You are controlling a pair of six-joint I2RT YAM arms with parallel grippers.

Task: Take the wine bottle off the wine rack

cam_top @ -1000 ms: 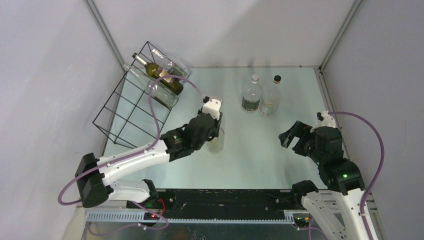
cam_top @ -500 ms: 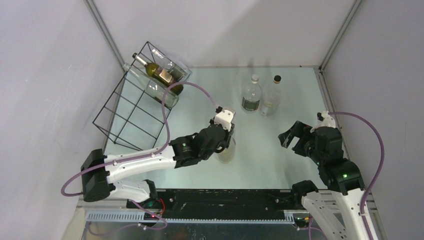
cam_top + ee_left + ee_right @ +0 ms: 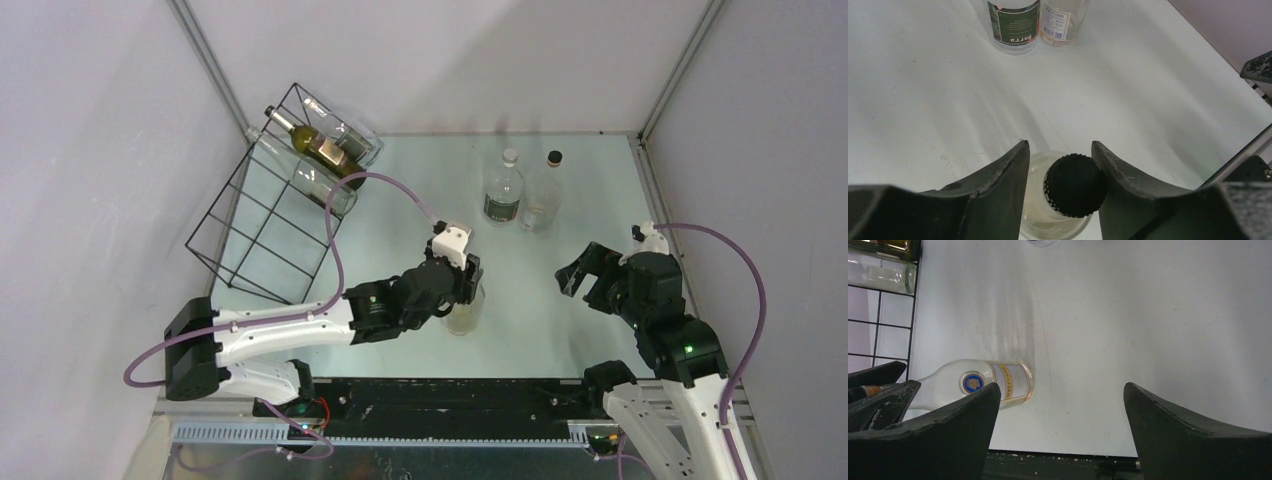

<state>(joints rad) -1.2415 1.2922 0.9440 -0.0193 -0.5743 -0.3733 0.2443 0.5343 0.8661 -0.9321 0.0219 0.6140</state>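
Observation:
The wine rack [image 3: 240, 165], a black wire grid, stands tilted at the back left. It holds a dark wine bottle [image 3: 320, 148] and two clear bottles [image 3: 325, 185]. My left gripper [image 3: 465, 285] is near the table's middle front, letting go of an upright clear bottle [image 3: 463, 315] with a black cap [image 3: 1075, 185]. In the left wrist view the gripper [image 3: 1058, 147] has its jaws round the cap, the right one touching it, a narrow gap on the left. My right gripper [image 3: 582, 275] is open and empty to its right. The right wrist view shows that gripper [image 3: 1060, 390], the bottle [image 3: 993, 382] and the rack [image 3: 910, 325].
Two clear bottles stand upright at the back middle, one with a white cap [image 3: 503, 190] and one with a black cap [image 3: 545, 195]. They also show in the left wrist view [image 3: 1013, 22]. Grey walls enclose the table on three sides.
My left gripper has moved right and toward the front with the clear bottle, away from the rack. The right arm has barely moved.

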